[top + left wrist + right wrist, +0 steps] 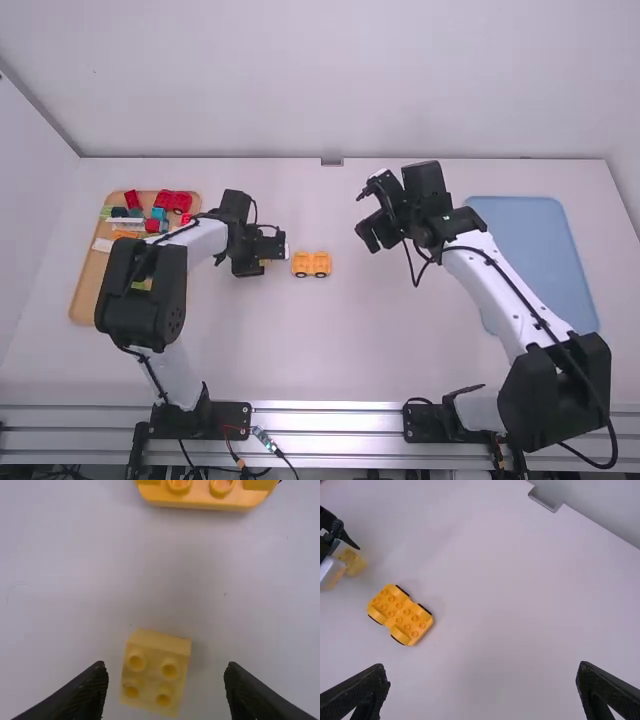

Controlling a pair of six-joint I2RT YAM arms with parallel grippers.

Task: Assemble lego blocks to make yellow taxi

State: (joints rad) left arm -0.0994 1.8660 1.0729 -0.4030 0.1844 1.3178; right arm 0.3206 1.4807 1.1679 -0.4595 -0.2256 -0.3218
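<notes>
Left side of the surface (360,350): a wooden tray (84,290) carries assorted parts, including a red wheeled piece (180,203) near its far edge, a smaller red block (132,199) beside it, and a long white piece (125,223). The left arm's links pass over part of the tray.

Right of the tray: the left gripper (272,248) is positioned low over the surface. Its fingers are set wide. A small yellow block (156,675), with four studs facing up, is located between the fingertips, with a gap on each side. The block sits slightly rotated relative to the fingers.

Center-left: the yellow-orange wheeled base (311,264) of the taxi rests upright on the surface, studs up, dark wheels along its sides. It is located just to the right of the left gripper, separate from the yellow block. No block is mounted on its studs.

Right of center: the right gripper (366,218) is held above the surface, apart from the wheeled base. Its fingers are spread wide with nothing between them.

Far right: a blue mat (540,260) lies flat on the surface, partly behind the right arm.
</notes>
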